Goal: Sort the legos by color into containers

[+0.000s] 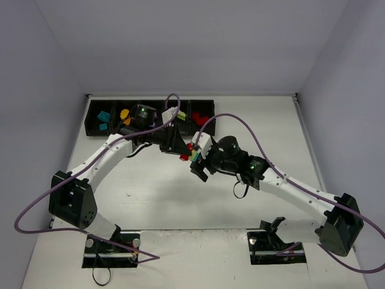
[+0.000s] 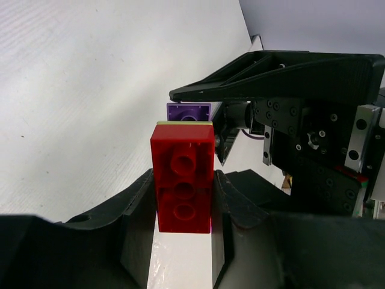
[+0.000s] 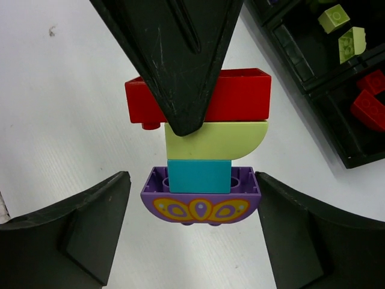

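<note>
A stack of legos hangs above the table: a red brick (image 3: pixel 240 96), a lime piece (image 3: pixel 231 139), a teal brick (image 3: pixel 198 176) and a purple curved brick (image 3: pixel 201 205) with a yellow pattern. My left gripper (image 2: pixel 183 198) is shut on the red brick (image 2: pixel 182 150). My right gripper (image 3: pixel 192 180) is open, its fingers (image 3: pixel 96 217) flanking the purple brick with a gap on the left side. In the top view both grippers meet at the stack (image 1: pixel 190 152), just in front of the containers (image 1: pixel 91 123).
The black bins (image 3: pixel 301 54) hold sorted bricks: teal (image 1: pixel 103 117), orange (image 1: pixel 124 114), lime (image 3: pixel 343 30) and red (image 3: pixel 370 99). Purple cables loop over both arms. White table spreads around the stack.
</note>
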Controlling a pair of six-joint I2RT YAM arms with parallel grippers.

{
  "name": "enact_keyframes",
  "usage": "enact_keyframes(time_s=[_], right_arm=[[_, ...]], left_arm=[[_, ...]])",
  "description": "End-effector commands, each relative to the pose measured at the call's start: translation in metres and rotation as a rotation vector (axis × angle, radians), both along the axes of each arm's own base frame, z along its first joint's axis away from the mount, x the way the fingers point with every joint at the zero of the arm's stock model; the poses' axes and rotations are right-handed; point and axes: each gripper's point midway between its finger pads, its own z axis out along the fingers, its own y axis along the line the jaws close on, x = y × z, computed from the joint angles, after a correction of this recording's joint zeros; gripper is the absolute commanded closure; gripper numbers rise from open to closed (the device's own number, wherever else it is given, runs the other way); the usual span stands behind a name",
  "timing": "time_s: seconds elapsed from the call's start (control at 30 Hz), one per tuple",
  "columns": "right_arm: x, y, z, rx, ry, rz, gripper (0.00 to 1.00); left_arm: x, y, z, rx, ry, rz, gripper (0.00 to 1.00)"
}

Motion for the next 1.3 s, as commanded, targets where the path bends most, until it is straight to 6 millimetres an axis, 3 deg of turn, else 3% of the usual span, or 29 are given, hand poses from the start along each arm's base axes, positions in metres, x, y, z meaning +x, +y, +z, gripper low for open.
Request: enact_keyframes(time_s=[0.0,0.3,0.47,0.73,1.0,1.27], right_arm=[[0.018,0.007,0.052,0.105,-0.108,-0.009,0.20],[0.042,0.001,0.072,0.128,-0.142,-0.044,0.15],[0.045,0.006,0.076,0.133,-0.147,-0.003,0.18],[0.042,0.015,0.068,0.132,-0.122,0.050,0.24],[0.047,0.021,0.064,0.122,-0.113,0.063,0.28],[0.046,0.008,0.078,0.143,-0.110,0.070,0.19]], left_arm=[[0.014,-0.005,0.032,-0.035,-0.106,0.024,1.00],[0.022,-0.005,0.039,-0.026,-0.116,0.074,1.00],[0.024,-0.006,0.043,-0.039,-0.111,0.090,1.00],[0.025,-0.007,0.052,-0.061,-0.109,0.104,1.00],[0.022,-0.008,0.049,-0.059,-0.102,0.100,1.00],[0.020,-0.003,0.042,-0.029,-0.228,0.040,1.00]])
